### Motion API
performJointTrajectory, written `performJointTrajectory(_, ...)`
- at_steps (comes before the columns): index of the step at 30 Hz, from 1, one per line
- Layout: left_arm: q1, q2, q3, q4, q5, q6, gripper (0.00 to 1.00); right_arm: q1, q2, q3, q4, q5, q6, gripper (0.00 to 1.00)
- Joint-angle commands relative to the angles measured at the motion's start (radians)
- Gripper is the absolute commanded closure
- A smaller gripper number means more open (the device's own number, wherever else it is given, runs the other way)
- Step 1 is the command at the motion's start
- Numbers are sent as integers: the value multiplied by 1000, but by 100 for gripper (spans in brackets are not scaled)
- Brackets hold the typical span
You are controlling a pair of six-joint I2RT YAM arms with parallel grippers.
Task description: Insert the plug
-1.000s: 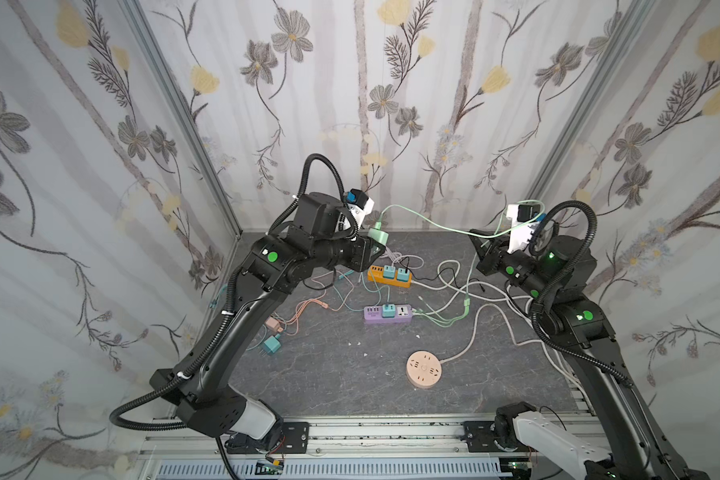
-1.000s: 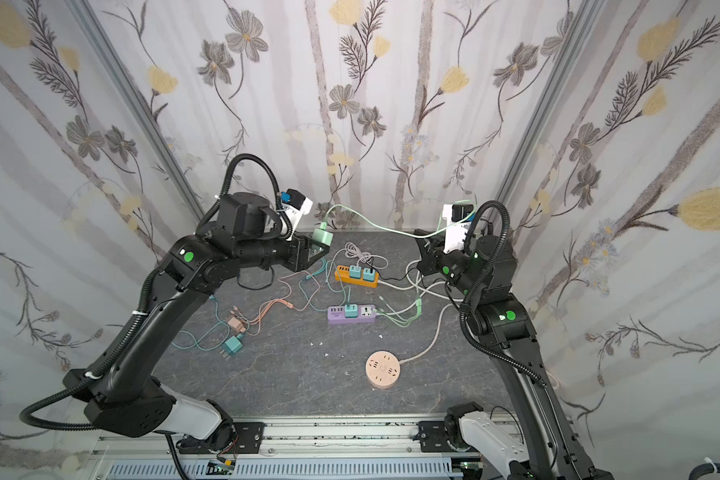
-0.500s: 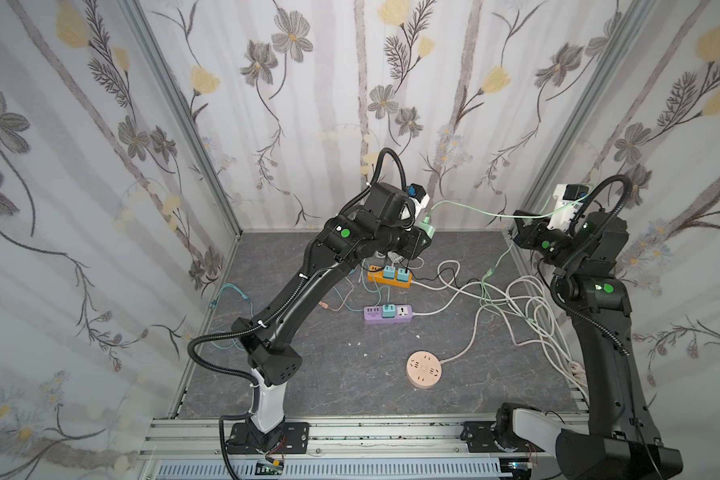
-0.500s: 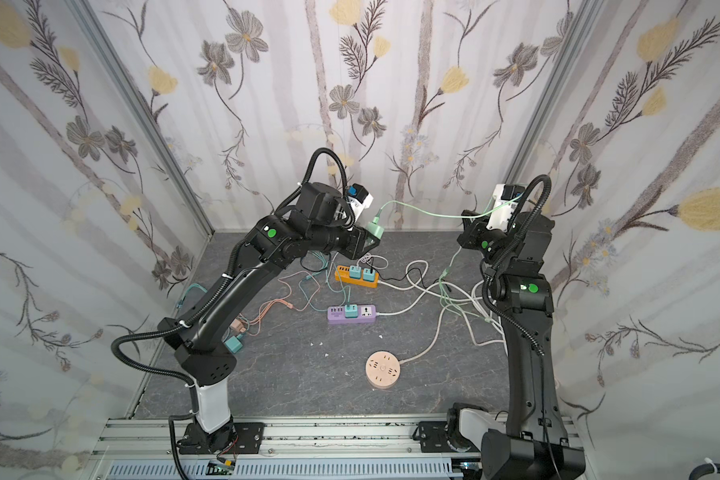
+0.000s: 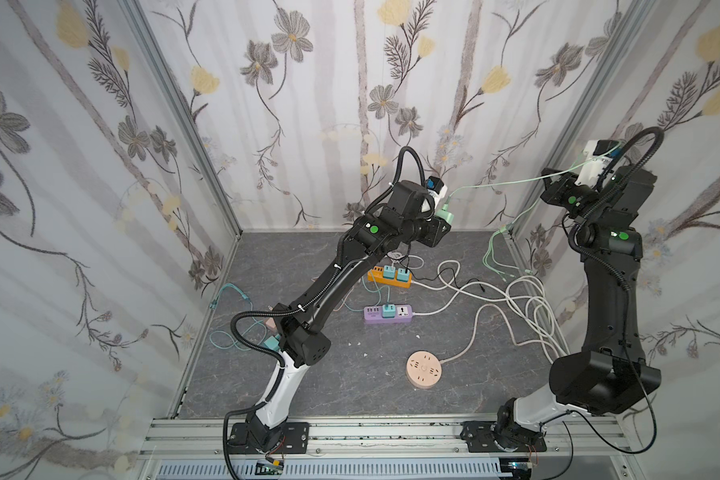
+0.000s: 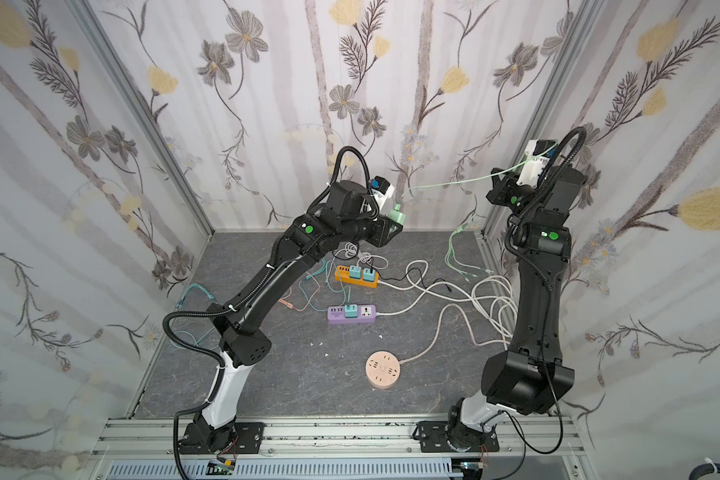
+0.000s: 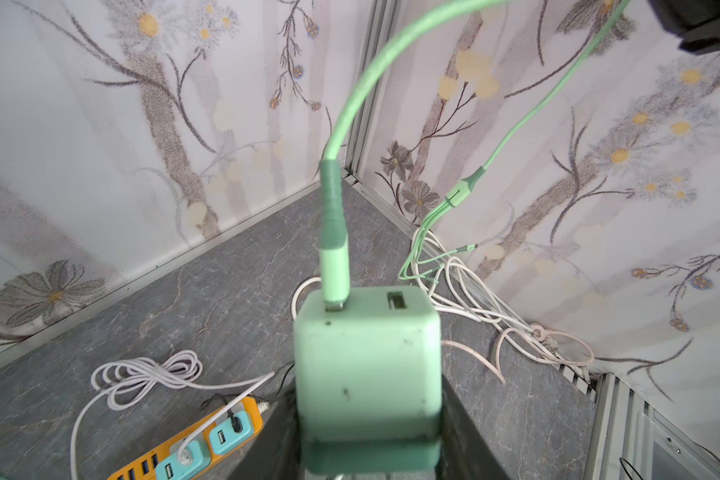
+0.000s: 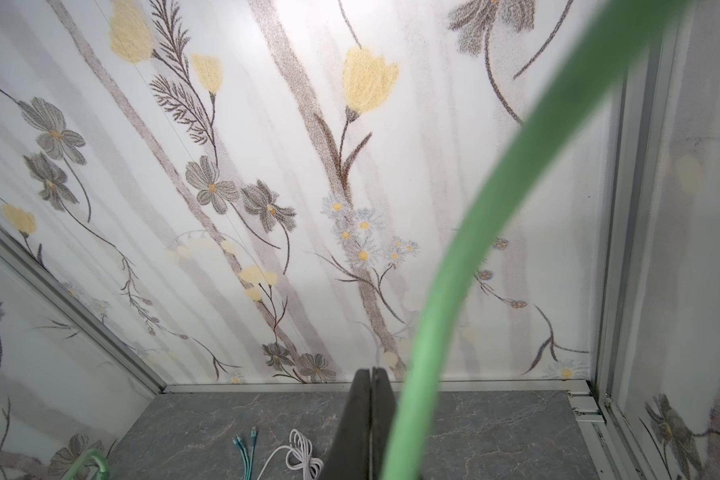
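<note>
Left pincer (image 7: 368,419) was clamped on the mint-green cube charger plug (image 7: 366,365), holding it in the air well above the dark grey tabletop (image 5: 308,374) and well apart from the purple power strip (image 5: 387,313). Right pincer (image 8: 373,395) was closed tight with the plug's light green cable (image 5: 499,185) running just beside it, though I couldn't tell if it was pinched. My worry was that the cable could go taut on the way down, twist the plug in the grip and make it miss the socket.
</note>
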Motion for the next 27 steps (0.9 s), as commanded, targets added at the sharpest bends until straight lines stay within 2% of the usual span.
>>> performJointTrajectory(1,0,35,7,63,11,-9,100,-1,58,2,40,-70,-68,100)
performJointTrajectory(5,0,103,6,34,-13,7,100,0,136,-82,26,-69,-108,99)
performJointTrajectory(7,1,131,6,7,-32,15,100,3,164,-115,-33,-33,-108,89)
performJointTrajectory(10,1,156,1,-39,-46,38,100,9,172,-164,-167,63,-106,61)
performJointTrajectory(11,1,159,-10,-47,-46,52,100,11,163,-193,-197,84,-95,47)
performJointTrajectory(13,1,157,-44,-52,-40,82,100,11,133,-264,-219,109,-73,4)
performJointTrajectory(14,1,155,-59,-53,-35,99,100,12,109,-306,-219,128,-58,1)
performJointTrajectory(19,3,156,-79,-82,-15,163,100,17,-12,-452,-251,274,-10,1)
performJointTrajectory(23,17,159,-85,-88,2,167,100,17,-57,-519,-310,429,2,1)
performJointTrajectory(27,49,155,-86,-64,6,105,100,17,-11,-526,-419,438,-61,1)
